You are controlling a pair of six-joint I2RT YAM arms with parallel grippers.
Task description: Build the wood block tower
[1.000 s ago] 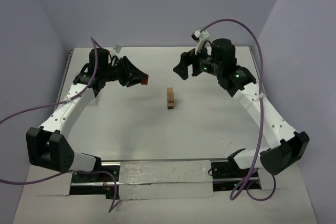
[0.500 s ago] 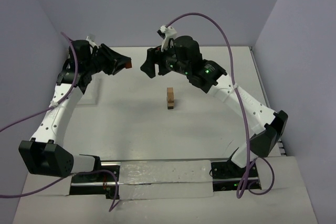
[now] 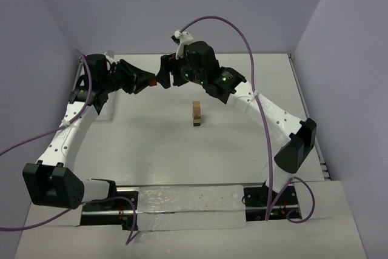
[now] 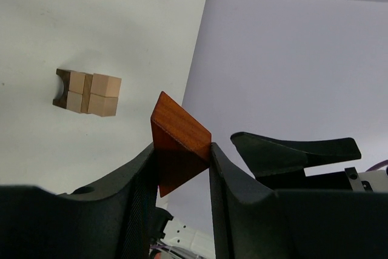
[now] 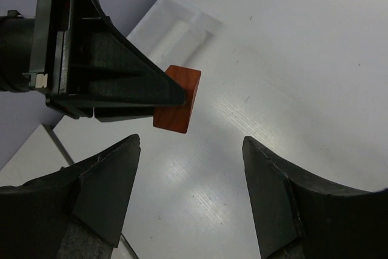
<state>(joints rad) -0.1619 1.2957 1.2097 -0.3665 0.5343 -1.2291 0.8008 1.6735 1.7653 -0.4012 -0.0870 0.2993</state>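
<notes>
Soft, even light washes the white table [image 3: 242, 150]; the wood block tower [image 3: 196, 113] throws only a faint shadow, top view sharp.

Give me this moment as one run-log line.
left gripper: jaws shut on red-brown wedge, held in air | right gripper: jaws open, close to wedge, not touching | wood block tower: standing, clear of both grippers

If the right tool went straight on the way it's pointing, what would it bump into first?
Most likely the reddish-brown wedge pinched by the left tool: it sits straight ahead of the open right tool. How far off is hard to judge.
</notes>
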